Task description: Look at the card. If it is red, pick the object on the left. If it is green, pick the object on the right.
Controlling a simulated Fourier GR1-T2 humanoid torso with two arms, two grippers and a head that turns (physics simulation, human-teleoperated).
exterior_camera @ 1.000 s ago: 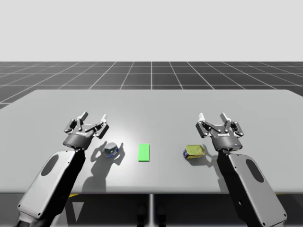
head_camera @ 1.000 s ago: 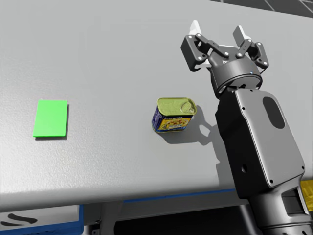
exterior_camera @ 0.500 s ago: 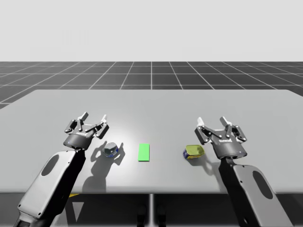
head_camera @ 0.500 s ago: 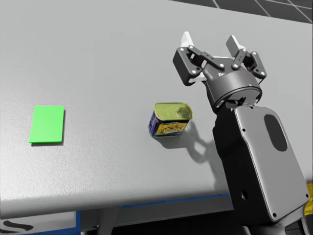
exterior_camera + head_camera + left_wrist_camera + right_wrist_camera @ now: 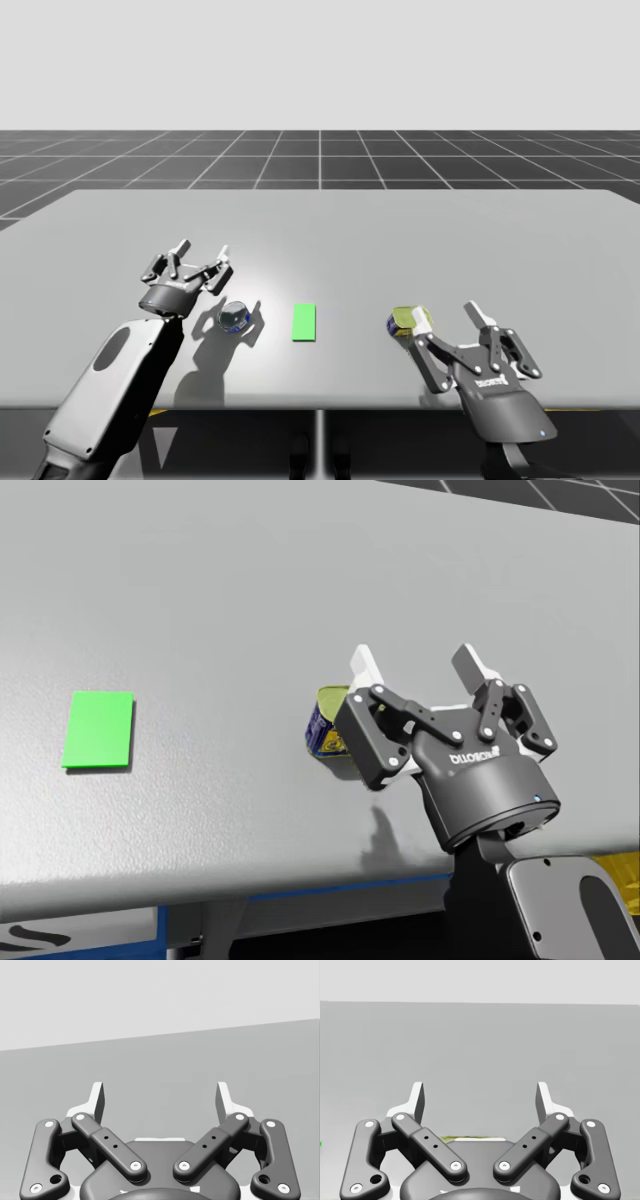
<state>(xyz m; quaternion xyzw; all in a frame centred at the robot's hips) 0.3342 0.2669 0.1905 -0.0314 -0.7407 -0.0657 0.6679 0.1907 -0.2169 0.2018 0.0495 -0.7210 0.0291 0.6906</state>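
Observation:
A green card (image 5: pixel 304 322) lies flat mid-table, also seen in the head view as the green card (image 5: pixel 98 729). Left of it sits a small round can (image 5: pixel 234 318). To its right stands a yellow-topped rectangular can (image 5: pixel 403 320) with blue sides. My right gripper (image 5: pixel 447 316) stands open by the table's front edge, just right of that rectangular can (image 5: pixel 326 726) and partly covering it. In the right wrist view the can's top edge (image 5: pixel 470 1138) peeks out under the open right gripper (image 5: pixel 480 1100). My left gripper (image 5: pixel 200 258) is open, behind and left of the round can, holding nothing.
The grey table (image 5: pixel 330 230) stretches wide and bare behind the objects. Its front edge (image 5: pixel 200 885) runs close under my right gripper (image 5: pixel 416 665). Ahead of my left gripper (image 5: pixel 160 1100) there is bare tabletop.
My right arm has drawn back toward the table's front edge, and its open gripper now stands in front of the rectangular can. My head has turned slightly. The left arm has barely moved.

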